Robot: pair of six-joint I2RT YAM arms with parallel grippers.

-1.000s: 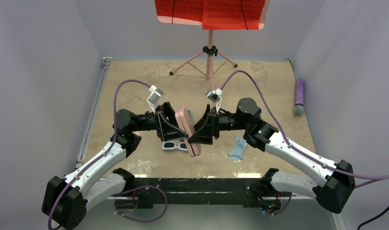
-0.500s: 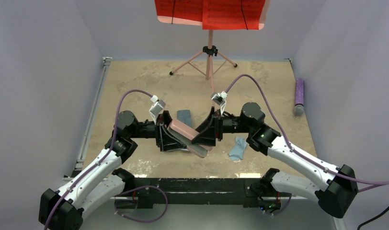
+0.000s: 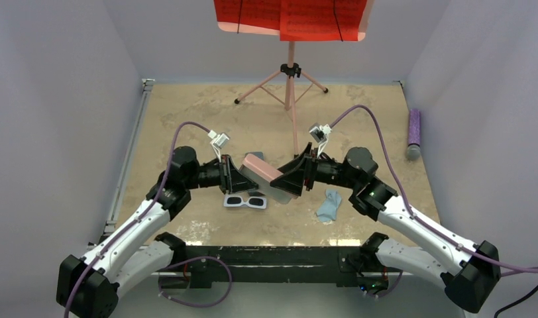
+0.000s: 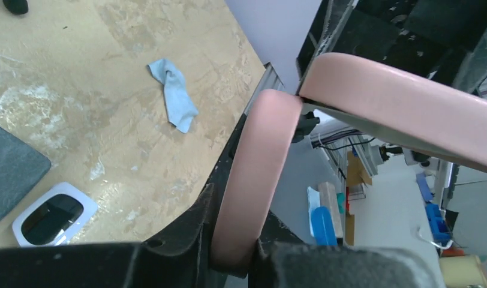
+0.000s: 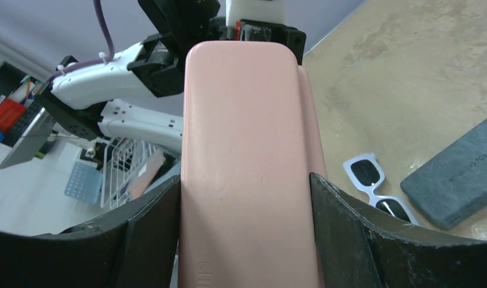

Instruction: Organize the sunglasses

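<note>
Left gripper [image 3: 250, 177] is nipped down narrow on the thin edge of one half of a pink hard-shell rectangular glasses case [image 3: 260, 165], fingers either side of the rim w/ no gap showing. Right gripper [image 3: 287, 182] stands wide, jaws pressed against both long sides of the other half, so it has hold of the same case from the opp. side. Case hangs in the air btwn the two arms, tilted. From the left wrist view its two halves meet at one edge and splay apart in a V.

Chunky white-framed sunglasses w/ dark lenses [image 3: 245, 201] lie flat on the mottled tan table [image 3: 187, 119], lenses up, just below the held case and nearer the left arm; nothing touches them. Flat grey-blue rectangular case [image 5: 460, 174] lies on the table just beside the sunglasses, a sliver of table btwn them. Crumpled light blue cloth [image 3: 330, 204] sits on the table near the right arm's wrist. Far end: pink tripod music stand w/ red sheet [image 3: 291, 66]; purple cylinder [image 3: 413, 132] lying by the right wall.
</note>
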